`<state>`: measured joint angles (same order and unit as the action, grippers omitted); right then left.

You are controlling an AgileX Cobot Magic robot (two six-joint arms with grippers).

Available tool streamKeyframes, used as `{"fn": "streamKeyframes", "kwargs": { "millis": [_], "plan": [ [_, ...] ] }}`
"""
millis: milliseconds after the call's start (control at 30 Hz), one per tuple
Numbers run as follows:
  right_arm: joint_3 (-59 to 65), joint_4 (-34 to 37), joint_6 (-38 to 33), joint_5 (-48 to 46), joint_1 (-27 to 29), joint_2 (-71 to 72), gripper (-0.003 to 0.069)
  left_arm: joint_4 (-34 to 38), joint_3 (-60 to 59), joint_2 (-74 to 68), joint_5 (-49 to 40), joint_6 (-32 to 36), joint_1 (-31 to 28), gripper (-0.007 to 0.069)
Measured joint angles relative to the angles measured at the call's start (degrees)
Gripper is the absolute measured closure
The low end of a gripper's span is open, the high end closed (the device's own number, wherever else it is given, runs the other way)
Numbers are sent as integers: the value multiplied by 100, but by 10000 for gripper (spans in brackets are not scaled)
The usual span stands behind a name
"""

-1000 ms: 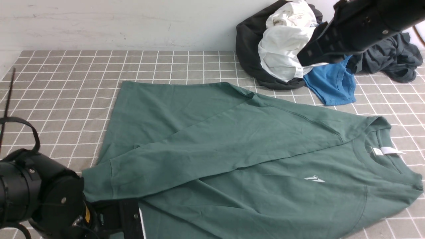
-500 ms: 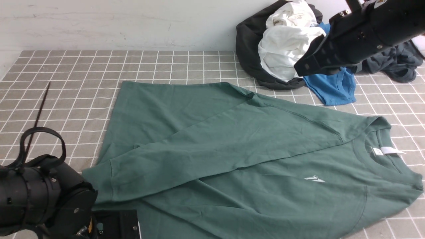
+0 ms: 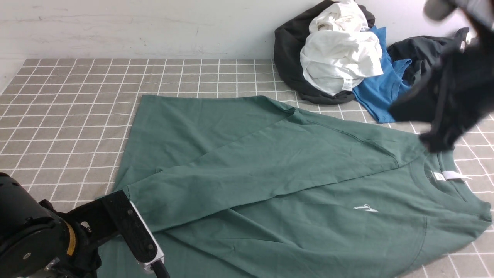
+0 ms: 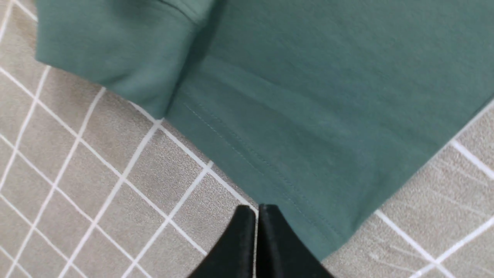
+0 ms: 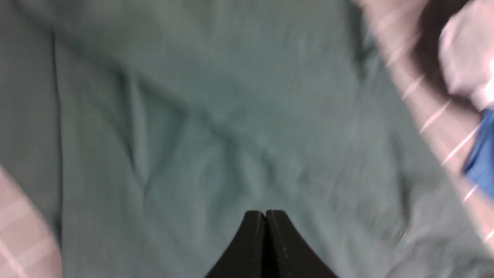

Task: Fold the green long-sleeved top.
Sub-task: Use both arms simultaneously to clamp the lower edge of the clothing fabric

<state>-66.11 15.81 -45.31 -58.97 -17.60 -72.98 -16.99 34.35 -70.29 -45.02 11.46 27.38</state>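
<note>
The green long-sleeved top [image 3: 270, 162] lies flat on the checked cloth with its neck and white label [image 3: 451, 175] to the right. One sleeve is folded across the body, and its cuff [image 3: 114, 210] rests at the near left. My left gripper [image 3: 152, 260] is shut and empty, its tips [image 4: 256, 210] just over the hem near the cuff [image 4: 115, 50]. My right gripper [image 3: 434, 144], blurred by motion, hovers over the far shoulder beside the neck. In the right wrist view it [image 5: 265, 214] is shut above green cloth [image 5: 216, 116] and holds nothing.
A pile of clothes sits at the back right: a white garment [image 3: 339, 58], a black one [image 3: 287, 58], a bright blue T-shirt [image 3: 382, 96] and a dark grey garment [image 3: 418, 52]. The grey checked cloth [image 3: 77, 116] covers the table up to the pale wall.
The right arm has moved across from above the clothes pile to the top's far shoulder, and its jaws have closed. The left gripper has shut and swung round toward the hem.
</note>
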Motion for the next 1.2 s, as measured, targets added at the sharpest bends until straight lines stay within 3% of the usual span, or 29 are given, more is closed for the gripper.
{"fn": "streamKeyframes", "kwargs": {
  "millis": [133, 300, 433, 500, 667, 767, 1000, 1200],
  "plan": [
    [1146, -253, -248, 383, 0, -138, 671, 168, 0, -17, 15, -310, 0, 632],
    [1490, 171, -265, 676, 0, -250, 672, 527, -78, -158, 37, -394, 0, 609],
    [1496, 840, -551, 1024, 0, -245, 673, 700, -106, -449, 76, -91, 0, 501],
    [1496, 1180, -1081, 1166, 0, -245, 673, 768, -112, -728, 139, 368, 0, 384],
    [1496, 1781, -1580, 1180, 0, -245, 673, 660, -112, -1057, -10, 1378, 0, 258],
    [1496, 1962, -1789, 1150, -100, -168, 673, 314, -112, -1109, -162, 1943, 0, 242],
    [1496, 1992, -1886, 1044, -277, 239, 673, 231, -112, -1366, -113, 2914, 0, 240],
    [1496, 2000, -1849, 1005, -277, 445, 673, 109, -73, -1785, -8, 3108, 0, 267]
  ]
}}
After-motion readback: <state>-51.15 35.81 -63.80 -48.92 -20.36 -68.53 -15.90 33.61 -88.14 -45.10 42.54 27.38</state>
